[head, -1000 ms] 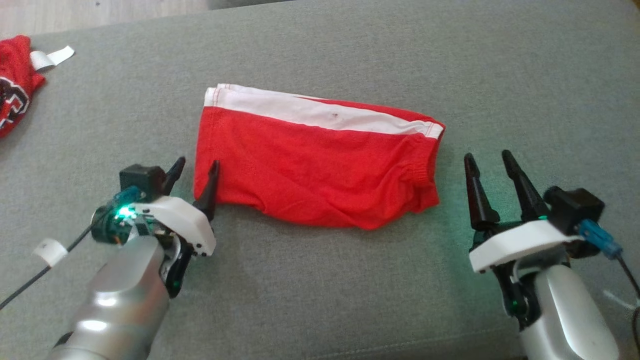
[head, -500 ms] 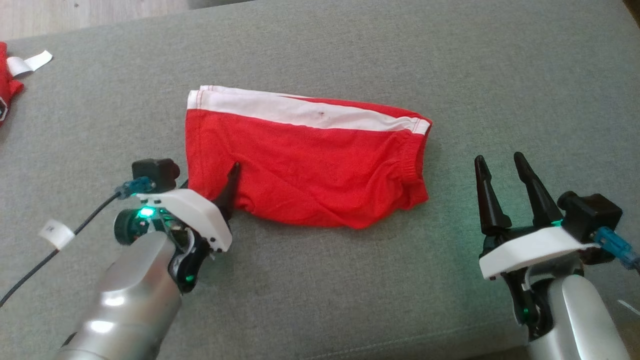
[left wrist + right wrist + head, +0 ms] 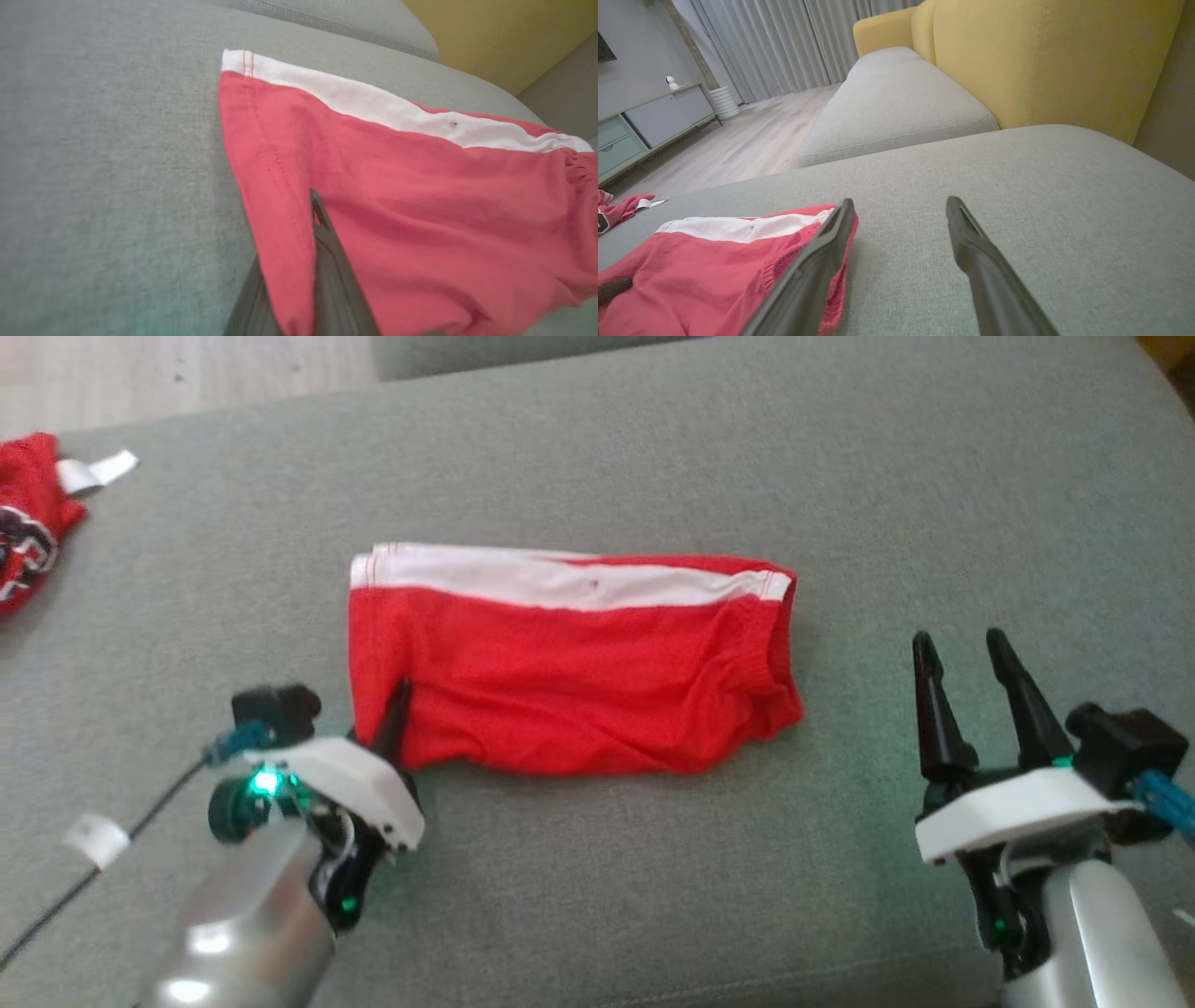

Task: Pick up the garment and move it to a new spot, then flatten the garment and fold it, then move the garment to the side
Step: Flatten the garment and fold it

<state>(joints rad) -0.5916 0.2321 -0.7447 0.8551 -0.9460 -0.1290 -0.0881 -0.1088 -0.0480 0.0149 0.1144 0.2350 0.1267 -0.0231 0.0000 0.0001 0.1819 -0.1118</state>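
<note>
On the near edge of the grey sofa cushion (image 3: 653, 896), we see the left gripper (image 3: 387, 714) clenched on the garment (image 3: 579, 700). One dark finger lies on top of the red cloth at its near left corner and the other is tucked beneath. Our left wrist view shows a fold of the stitched hem pinched between the two fingers. Off to the right, apart from the cloth, the right gripper (image 3: 962, 653) is released, its two long fingers spread wide and pointing away across the upholstery; we cannot tell whether it touches the cushion. Just beyond the grippers, the garment, a pair of red shorts, lies mostly flat across the middle of the cushion. It is wrinkled along its near edge, and its gathered, elasticated end is turned toward the right gripper. A white band (image 3: 560, 581) bearing a small dark speck runs along its far edge. Farther back, at the far left of the cushion, we find a second red piece of clothing (image 3: 28, 532), crumpled and printed in black and white, with a white strip (image 3: 93, 471) just beside it. Past the cushion's far edge lies a pale wooden floor (image 3: 187, 373). Our right wrist view adds a second grey seat (image 3: 896, 107), a yellow backrest (image 3: 1041, 60), grey curtains (image 3: 784, 42) and a low cabinet (image 3: 654, 116) against the wall.
</note>
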